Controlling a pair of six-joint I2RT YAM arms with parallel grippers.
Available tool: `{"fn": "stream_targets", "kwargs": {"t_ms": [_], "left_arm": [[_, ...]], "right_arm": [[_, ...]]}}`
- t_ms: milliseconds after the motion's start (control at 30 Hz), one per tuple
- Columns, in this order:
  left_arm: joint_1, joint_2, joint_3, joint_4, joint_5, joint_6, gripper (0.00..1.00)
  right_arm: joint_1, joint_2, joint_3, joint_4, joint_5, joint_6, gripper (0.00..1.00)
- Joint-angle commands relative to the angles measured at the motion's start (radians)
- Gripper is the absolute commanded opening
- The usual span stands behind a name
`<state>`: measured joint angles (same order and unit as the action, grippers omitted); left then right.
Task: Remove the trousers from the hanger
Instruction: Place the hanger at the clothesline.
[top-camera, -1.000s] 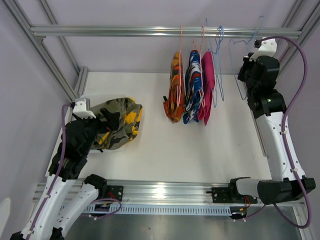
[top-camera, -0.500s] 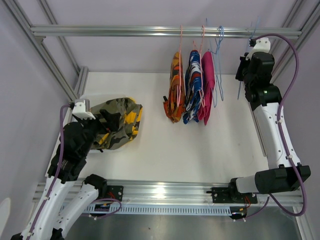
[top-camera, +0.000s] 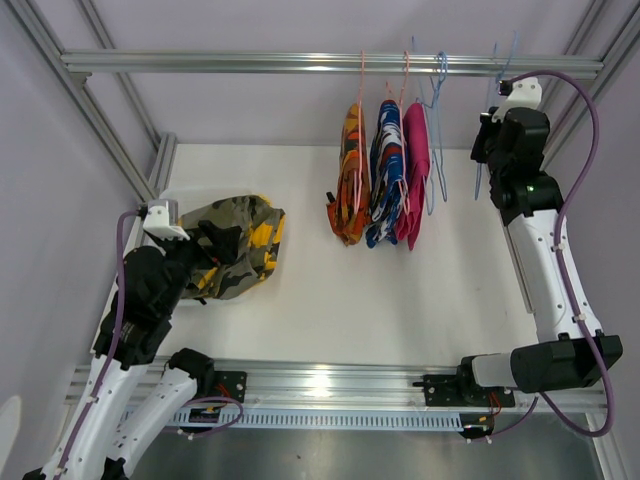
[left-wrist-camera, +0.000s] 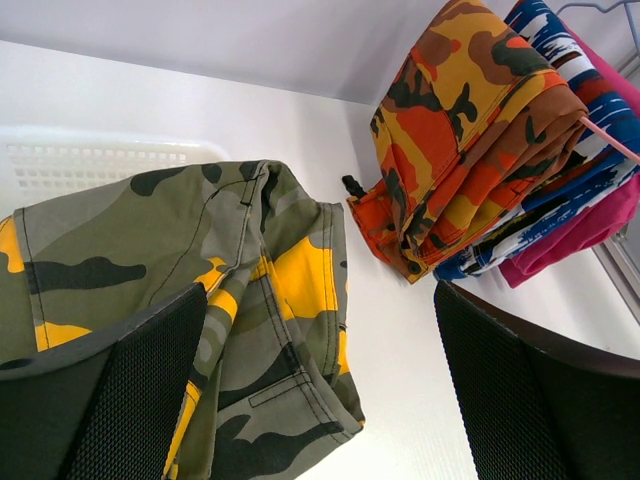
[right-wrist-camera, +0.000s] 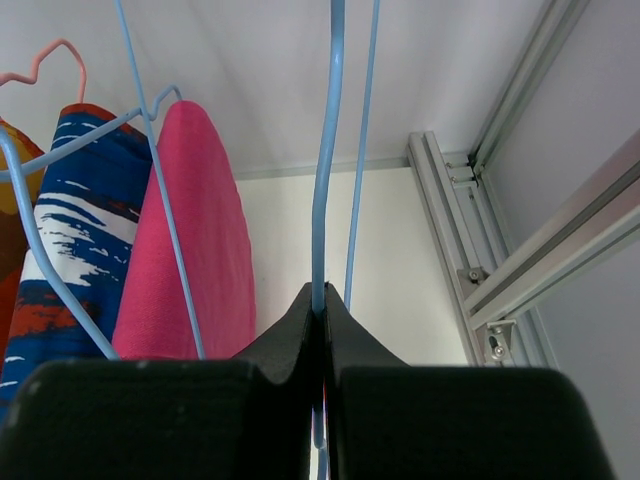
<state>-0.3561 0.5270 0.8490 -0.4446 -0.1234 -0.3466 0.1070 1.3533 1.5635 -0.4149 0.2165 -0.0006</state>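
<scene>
Olive-yellow camouflage trousers (top-camera: 243, 243) lie bunched at the table's left, also in the left wrist view (left-wrist-camera: 250, 300). My left gripper (top-camera: 218, 243) is open just above them (left-wrist-camera: 320, 300), holding nothing. Orange patterned (top-camera: 352, 170), blue-red-white (top-camera: 385, 170) and magenta pink trousers (top-camera: 415, 165) hang on hangers from the top rail (top-camera: 250, 62). My right gripper (top-camera: 488, 132) is high at the right, shut (right-wrist-camera: 322, 295) on the wire of an empty blue hanger (right-wrist-camera: 325, 190). The plain yellow trousers are out of view.
A second empty blue hanger (top-camera: 437, 120) hangs beside the pink trousers. A white mesh basket (left-wrist-camera: 90, 165) lies partly under the camouflage trousers. Aluminium frame posts (right-wrist-camera: 520, 270) stand close to the right of my right gripper.
My right gripper has risen and shifted slightly left with the blue hanger, closer to the rail. The left arm has barely moved.
</scene>
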Motion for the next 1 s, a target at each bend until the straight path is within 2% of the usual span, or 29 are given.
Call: {"fn": "stream_targets", "kwargs": {"t_ms": [0,300,567,967], "left_arm": [[-0.004,-0.010,0.004,0.024,0.024,0.004,0.99],[-0.004,-0.015,0.005,0.024,0.021,0.006,0.99],[-0.004,-0.013,0.004,0.024,0.019,0.008,0.99],[-0.004,-0.021,0.004,0.024,0.016,0.008,0.99]], "right_arm": [[-0.006,-0.034,0.026,0.013,-0.016,-0.004,0.00],[-0.007,0.076,0.243,-0.234,-0.012,0.037,0.00],[-0.038,0.139,0.354,-0.333,-0.063,0.071,0.00],[-0.041,0.179,0.380,-0.427,-0.117,0.105,0.00]]}}
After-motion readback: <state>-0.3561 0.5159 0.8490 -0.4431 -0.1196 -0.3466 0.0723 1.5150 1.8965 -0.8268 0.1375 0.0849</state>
